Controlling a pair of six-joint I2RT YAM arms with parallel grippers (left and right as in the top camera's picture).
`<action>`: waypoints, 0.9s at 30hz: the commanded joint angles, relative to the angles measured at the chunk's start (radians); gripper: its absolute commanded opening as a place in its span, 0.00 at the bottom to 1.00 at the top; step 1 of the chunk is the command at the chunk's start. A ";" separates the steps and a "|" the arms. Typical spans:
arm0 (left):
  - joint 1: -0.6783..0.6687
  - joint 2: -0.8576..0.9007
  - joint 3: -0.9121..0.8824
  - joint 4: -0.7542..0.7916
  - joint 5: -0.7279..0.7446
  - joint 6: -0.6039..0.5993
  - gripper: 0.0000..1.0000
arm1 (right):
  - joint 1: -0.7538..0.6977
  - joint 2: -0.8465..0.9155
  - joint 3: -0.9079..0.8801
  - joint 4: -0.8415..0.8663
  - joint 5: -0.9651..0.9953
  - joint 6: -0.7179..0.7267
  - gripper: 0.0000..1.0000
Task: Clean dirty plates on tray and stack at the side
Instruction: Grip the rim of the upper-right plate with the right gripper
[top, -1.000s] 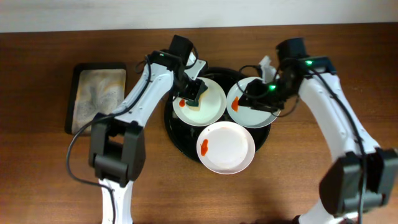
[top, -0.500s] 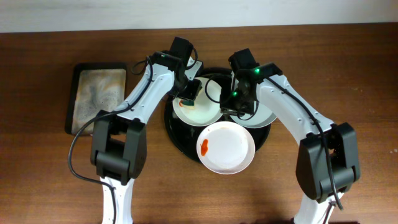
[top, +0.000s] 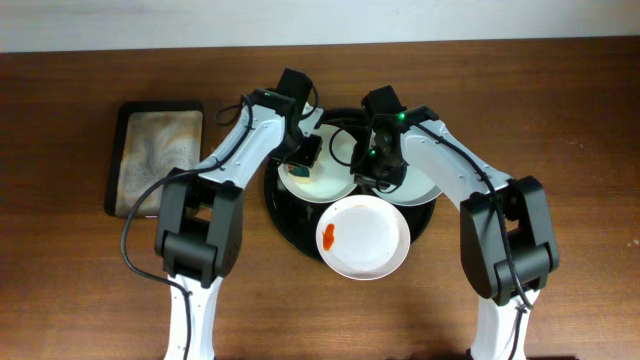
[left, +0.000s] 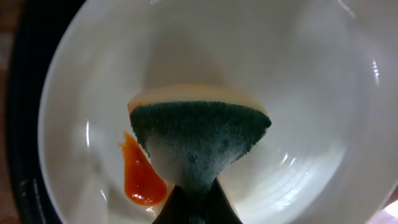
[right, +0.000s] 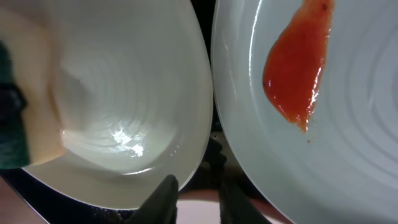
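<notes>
The main change in the last second is on the right side: the right gripper (right: 198, 190) was reaching in from the right with its arm stretched out over the right back plate (top: 425, 185). Now the arm is folded inward and the gripper hangs over the narrow dark gap between that plate and the left back plate (top: 340, 175). Its jaws stand only a little apart, and I see nothing clamped between them (the rim of the left back plate runs very close to one finger, so a light contact I cannot exclude). The left gripper (left: 196, 202) has come down a little; it is closed tight on the green sponge (left: 199, 140), which rests inside the left back plate just beside the red smear (left: 142, 182). That smear is not wiped yet, and the right back plate has its own sauce streak (right: 300, 62), as does the front plate (top: 370, 240). All three plates lie on the black tray (top: 283, 215) as before, the front one overhanging its near rim; none is stacked at the side. I judge that the task is at its beginning, and that the right arm has come in probably to steady the plate while the sponge wipes.
</notes>
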 joint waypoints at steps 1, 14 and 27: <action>0.005 0.002 -0.003 -0.002 -0.006 -0.006 0.00 | 0.013 0.010 -0.001 0.017 0.019 0.029 0.26; 0.005 0.002 -0.003 -0.006 0.005 -0.006 0.00 | 0.039 0.045 -0.001 0.048 0.054 0.096 0.24; 0.005 0.002 -0.003 -0.009 0.005 -0.006 0.00 | 0.037 0.057 -0.001 0.039 0.110 0.111 0.12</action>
